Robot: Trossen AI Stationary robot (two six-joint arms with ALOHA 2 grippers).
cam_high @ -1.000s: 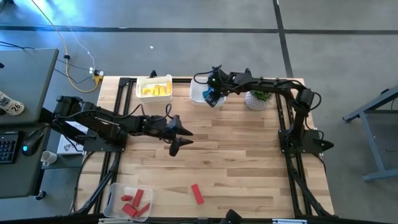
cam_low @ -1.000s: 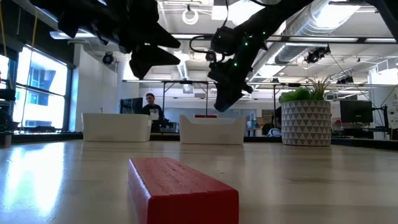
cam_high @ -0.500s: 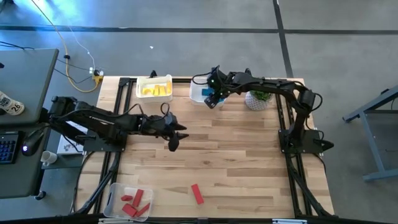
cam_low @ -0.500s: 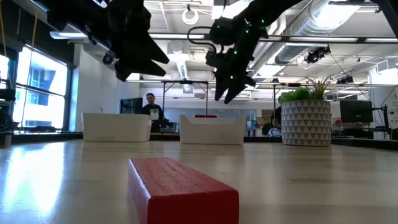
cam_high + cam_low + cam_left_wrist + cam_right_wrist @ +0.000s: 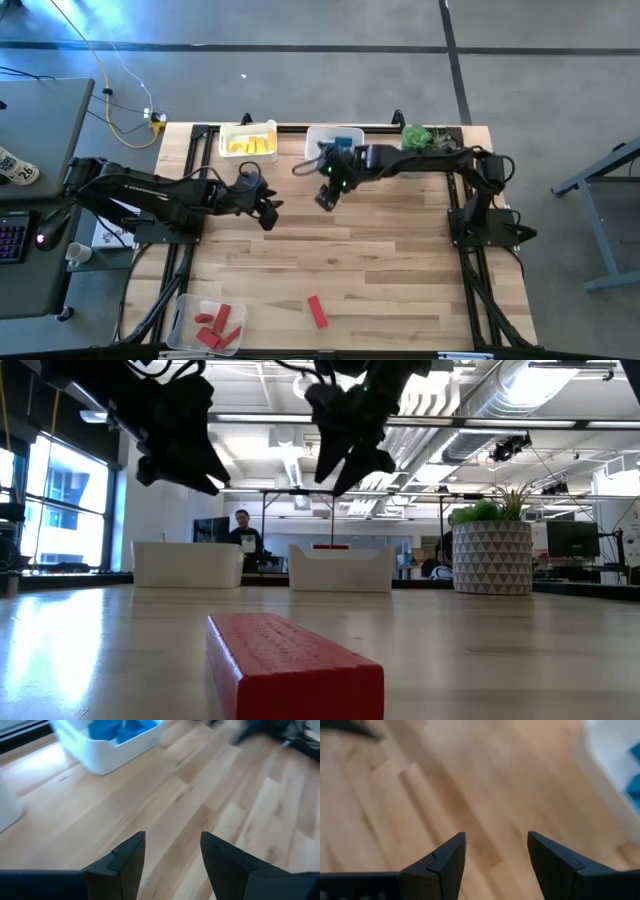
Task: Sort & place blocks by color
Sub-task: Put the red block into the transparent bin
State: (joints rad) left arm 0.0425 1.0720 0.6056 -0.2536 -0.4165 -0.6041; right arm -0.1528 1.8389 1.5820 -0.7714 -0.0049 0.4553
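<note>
- The last loose block, a red bar (image 5: 295, 660), is lying on the bare wooden surface (image 5: 400, 250) at the near edge, close to the low camera and well apart from both arms. It is the only piece in view not yet sorted.
- The bin of red blocks (image 5: 208, 323) is sitting at the near left corner, near the bar. Carrying the bar there looks like the step in hand, and the right arm is the one coming toward it.
- For a clean pick, I would be bringing the jaws down over the middle of the bar and across its narrow width. It is lying at a slant in the high view, so the wrist needs turning to match.
- The left gripper (image 5: 267, 211) is hanging above the middle of the surface, jaws parted wide and holding nothing; its wrist view is showing only bare wood between the fingers (image 5: 125, 862).
- The right gripper (image 5: 328, 194) is hovering just in front of the blue bin, jaws likewise wide apart and empty, fingers (image 5: 445, 862) over bare wood. The left arm should be keeping clear of its path.
- At the far edge, the bin of yellow blocks (image 5: 248, 140) and the bin of blue blocks (image 5: 334, 139) are standing side by side, with a potted plant (image 5: 419, 138) beyond them to the right.
</note>
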